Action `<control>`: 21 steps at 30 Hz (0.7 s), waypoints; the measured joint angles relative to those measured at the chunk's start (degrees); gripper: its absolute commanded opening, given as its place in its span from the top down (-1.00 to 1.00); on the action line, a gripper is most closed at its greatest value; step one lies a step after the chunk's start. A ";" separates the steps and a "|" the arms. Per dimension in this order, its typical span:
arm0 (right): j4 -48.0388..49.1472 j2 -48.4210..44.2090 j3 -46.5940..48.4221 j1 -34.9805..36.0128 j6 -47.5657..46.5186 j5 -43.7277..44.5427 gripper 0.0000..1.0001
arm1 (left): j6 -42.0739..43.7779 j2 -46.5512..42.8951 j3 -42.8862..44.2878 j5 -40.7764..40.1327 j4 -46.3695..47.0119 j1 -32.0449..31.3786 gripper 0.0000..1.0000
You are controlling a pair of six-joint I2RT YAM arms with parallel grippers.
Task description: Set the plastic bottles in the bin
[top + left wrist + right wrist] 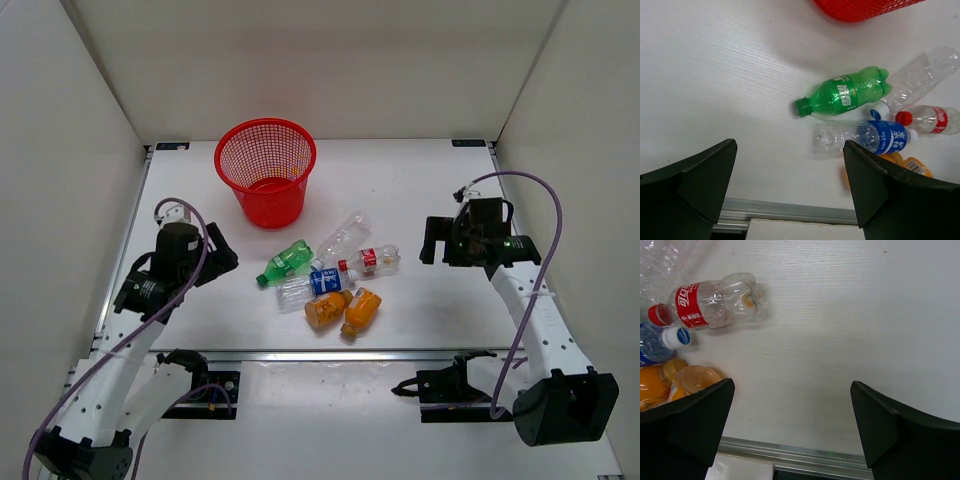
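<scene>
From above, the plastic bottles [328, 282] are seen clustered mid-table, toward the near edge. The bin [268, 205] stands nearer the far edge. The left gripper [225, 258] and right gripper [432, 242] are both spread wide and empty.

In the left wrist view, the green bottle [845, 92] lies ahead. It is best straddled across its body.

In the right wrist view, the red-labelled bottle [710, 300] lies up-left, not yet lined up.

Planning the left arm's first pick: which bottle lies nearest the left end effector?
The green bottle. It is the only green one and lies leftmost of the six, on its side, with its cap pointing toward the left end effector.
</scene>
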 measured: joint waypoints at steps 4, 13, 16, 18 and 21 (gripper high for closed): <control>1.70 -1.95 -0.09 -0.02 0.04 -1.49 -0.98 | 4.76 6.40 1.25 0.33 0.79 -0.26 -0.97; 5.29 -4.81 -2.16 -2.03 0.37 -6.58 -0.98 | 21.24 24.90 2.25 11.87 13.60 -1.86 -0.97; 5.31 -4.39 -2.38 -2.08 0.68 -6.38 -0.99 | 25.83 29.92 2.80 16.20 17.81 -3.65 -0.97; 5.44 -4.07 -2.75 -2.62 0.83 -6.38 -0.98 | 28.74 32.33 2.78 18.62 20.17 -5.05 -0.98; 5.57 -3.72 -3.10 -4.55 1.27 -6.86 -0.98 | 31.95 35.01 2.78 21.14 23.39 -6.40 -0.97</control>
